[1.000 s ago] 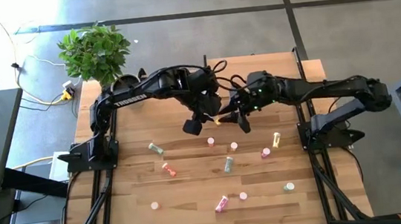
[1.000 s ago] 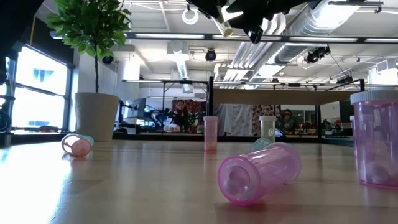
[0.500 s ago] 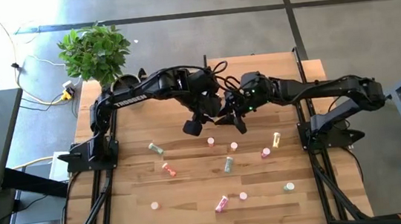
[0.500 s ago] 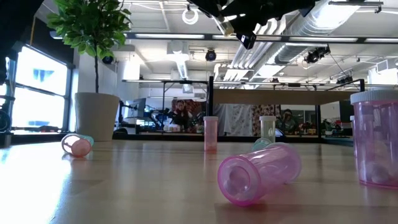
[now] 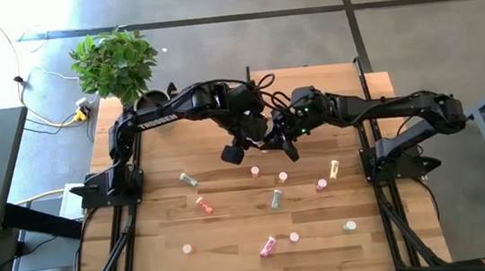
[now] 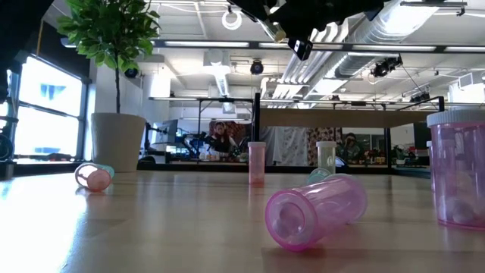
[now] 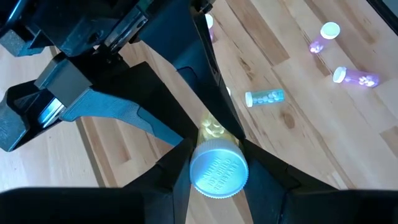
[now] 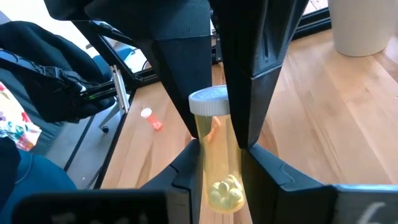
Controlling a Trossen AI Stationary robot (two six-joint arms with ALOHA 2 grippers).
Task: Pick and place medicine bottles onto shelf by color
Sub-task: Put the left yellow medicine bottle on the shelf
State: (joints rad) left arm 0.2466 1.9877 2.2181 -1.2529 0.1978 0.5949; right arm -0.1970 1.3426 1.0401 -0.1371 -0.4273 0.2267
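You see left gripper pinch yellow bottle, w/ right gripper also clamping it.

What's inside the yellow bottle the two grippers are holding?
In the right wrist view the yellow bottle holds a small cluster of pale pills at one end; the rest looks empty. Its white cap is on. Dark fingers cover parts of its sides.

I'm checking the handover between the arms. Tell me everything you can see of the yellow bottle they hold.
The yellow bottle is a small clear-yellow plastic cylinder with a white cap and pale pills bunched at the far end. It hangs in the air above the table's middle, gripped by both the left gripper at the capped end and the right gripper around its body.
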